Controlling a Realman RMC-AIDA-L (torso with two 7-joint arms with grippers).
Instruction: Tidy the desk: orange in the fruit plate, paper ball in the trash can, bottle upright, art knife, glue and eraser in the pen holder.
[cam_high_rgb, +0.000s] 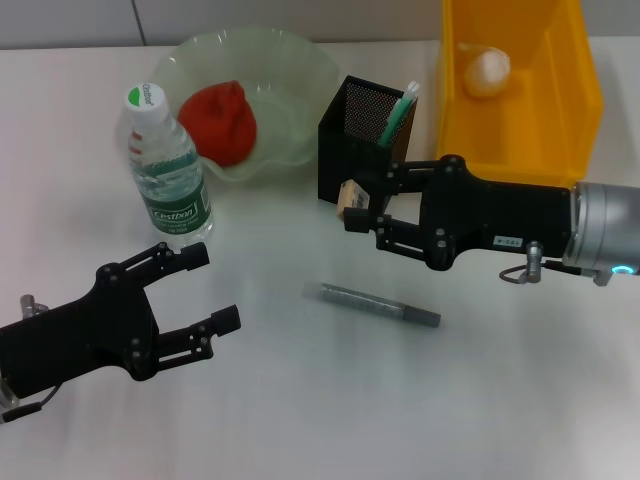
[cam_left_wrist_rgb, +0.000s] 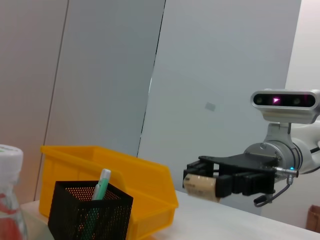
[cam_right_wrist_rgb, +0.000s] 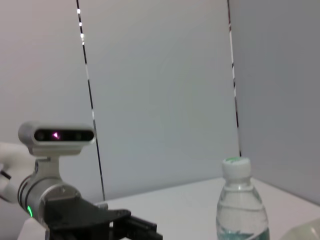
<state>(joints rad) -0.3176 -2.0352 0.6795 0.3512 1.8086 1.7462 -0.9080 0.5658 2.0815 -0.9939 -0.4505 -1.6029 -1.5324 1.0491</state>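
Head view of the white table (cam_high_rgb: 300, 400). The right gripper (cam_high_rgb: 352, 207) reaches in from 3 o'clock, its fingers closed on the eraser (cam_high_rgb: 349, 197), a small beige block held just beside the front wall of the pen holder (cam_high_rgb: 360, 140), slightly toward 5 o'clock of it and not yet inside. The left wrist view shows the same eraser (cam_left_wrist_rgb: 200, 185) held clear above the table surface, beyond the pen holder (cam_left_wrist_rgb: 90, 215). A green-capped pen (cam_high_rgb: 398, 115) stands tilted in the mesh cup.

The left gripper (cam_high_rgb: 217, 288) rests at 8 o'clock of the table centre, fingers spread wide and holding nothing. The bottle (cam_high_rgb: 166, 170) stands upright at 10 o'clock, just beside the fruit plate (cam_high_rgb: 280, 60), which holds the orange (cam_high_rgb: 220, 120). The trash can (cam_high_rgb: 520, 90) sits at 1 o'clock, touching or nearly touching the pen holder's side, with the paper ball (cam_high_rgb: 484, 70) inside it. A grey art knife (cam_high_rgb: 380, 305) lies flat near the table centre, well apart from both grippers.
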